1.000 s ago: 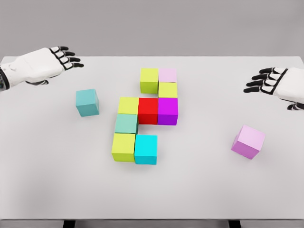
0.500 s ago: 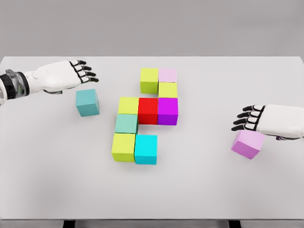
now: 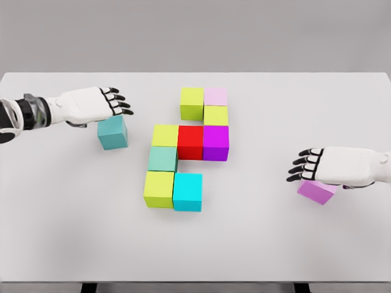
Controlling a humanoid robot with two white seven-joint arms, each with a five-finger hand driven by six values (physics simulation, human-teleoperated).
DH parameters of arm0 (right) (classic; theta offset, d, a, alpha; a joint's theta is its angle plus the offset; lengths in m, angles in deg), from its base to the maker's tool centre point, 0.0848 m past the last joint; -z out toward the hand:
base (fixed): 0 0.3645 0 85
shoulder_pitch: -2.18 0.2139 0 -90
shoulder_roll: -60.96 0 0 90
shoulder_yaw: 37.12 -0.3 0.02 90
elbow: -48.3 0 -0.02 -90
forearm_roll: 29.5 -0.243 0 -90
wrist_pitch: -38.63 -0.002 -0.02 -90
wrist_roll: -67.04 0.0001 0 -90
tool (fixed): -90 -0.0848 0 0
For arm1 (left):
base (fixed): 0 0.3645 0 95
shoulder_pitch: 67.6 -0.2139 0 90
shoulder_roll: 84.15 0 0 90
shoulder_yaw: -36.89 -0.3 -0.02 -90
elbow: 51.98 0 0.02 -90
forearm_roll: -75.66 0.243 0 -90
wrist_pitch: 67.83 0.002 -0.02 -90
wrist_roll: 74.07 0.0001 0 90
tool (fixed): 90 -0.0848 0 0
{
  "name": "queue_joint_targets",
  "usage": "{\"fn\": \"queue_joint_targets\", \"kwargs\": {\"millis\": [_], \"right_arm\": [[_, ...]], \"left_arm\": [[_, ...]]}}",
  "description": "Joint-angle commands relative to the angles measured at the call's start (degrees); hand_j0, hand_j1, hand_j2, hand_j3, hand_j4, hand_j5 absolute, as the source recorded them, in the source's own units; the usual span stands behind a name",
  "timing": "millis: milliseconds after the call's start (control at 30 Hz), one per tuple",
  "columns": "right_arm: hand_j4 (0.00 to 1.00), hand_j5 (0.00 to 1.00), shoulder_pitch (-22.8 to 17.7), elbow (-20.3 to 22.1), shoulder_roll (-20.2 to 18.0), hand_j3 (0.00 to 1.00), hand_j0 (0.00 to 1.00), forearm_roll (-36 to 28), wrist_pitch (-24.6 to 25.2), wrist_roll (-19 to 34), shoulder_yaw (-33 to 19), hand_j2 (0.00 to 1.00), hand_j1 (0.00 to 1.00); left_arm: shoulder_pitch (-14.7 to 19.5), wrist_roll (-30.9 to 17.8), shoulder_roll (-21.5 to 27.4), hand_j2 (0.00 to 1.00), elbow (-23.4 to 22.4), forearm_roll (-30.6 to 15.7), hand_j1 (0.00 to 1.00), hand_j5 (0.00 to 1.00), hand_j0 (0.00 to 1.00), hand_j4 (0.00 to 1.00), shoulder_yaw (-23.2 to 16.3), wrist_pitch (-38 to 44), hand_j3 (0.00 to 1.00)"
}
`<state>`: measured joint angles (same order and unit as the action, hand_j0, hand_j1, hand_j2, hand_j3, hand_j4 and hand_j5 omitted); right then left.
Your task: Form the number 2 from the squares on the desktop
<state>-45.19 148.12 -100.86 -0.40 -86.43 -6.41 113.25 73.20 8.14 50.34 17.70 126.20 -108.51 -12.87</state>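
My left hand (image 3: 91, 105), fingers spread, hovered over the loose teal cube (image 3: 113, 133) at left; my right hand (image 3: 339, 166), also spread, covered the pink cube (image 3: 316, 190) lower right. I feared either nudging the near-complete block figure (image 3: 186, 149) at centre.

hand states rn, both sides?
Left hand: open, fingers extended above the teal cube, no grasp.
Right hand: open, fingers extended above the pink cube, no grasp.

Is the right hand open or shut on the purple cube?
Open. The right hand hovers over the purple cube, fingers extended flat past its edge, none wrapped around its sides.
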Motion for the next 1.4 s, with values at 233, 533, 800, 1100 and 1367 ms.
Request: {"fn": "queue_joint_targets", "kwargs": {"millis": [233,533,800,1100,1367], "right_arm": [[1.0,1.0,-0.2,-6.5,5.4,1.0,1.0,1.5,0.1,1.6,0.8,1.0,1.0],[0.95,0.95,-0.2,-6.5,4.7,0.95,0.95,1.9,0.1,2.4,0.8,0.95,0.95],[0.72,0.72,-0.2,-5.9,3.6,0.72,0.72,2.3,0.1,2.5,0.0,0.72,0.72],[0.6,0.6,-0.1,-0.6,1.8,0.6,0.6,1.7,0.1,2.5,-3.6,0.6,0.6],[0.57,0.57,0.1,1.4,3.6,0.57,0.57,0.4,0.1,2.4,-4.7,0.57,0.57]], "left_arm": [[0.1,-0.6,-0.6,1.0,-0.9,-0.2,1.0,1.0,1.0,1.0,-0.9,0.0,1.0],[0.4,-0.9,-1.2,1.0,-1.0,-0.4,1.0,1.0,1.0,1.0,-1.7,0.0,1.0],[0.2,-0.9,-0.9,1.0,-0.3,-1.1,1.0,1.0,1.0,1.0,-1.5,0.0,1.0],[0.1,-0.8,0.5,1.0,1.1,-1.2,1.0,1.0,1.0,1.0,-0.9,0.0,1.0],[-0.1,-0.9,0.8,1.0,1.6,-2.6,1.0,1.0,1.0,1.0,-1.4,0.0,1.0]]}}
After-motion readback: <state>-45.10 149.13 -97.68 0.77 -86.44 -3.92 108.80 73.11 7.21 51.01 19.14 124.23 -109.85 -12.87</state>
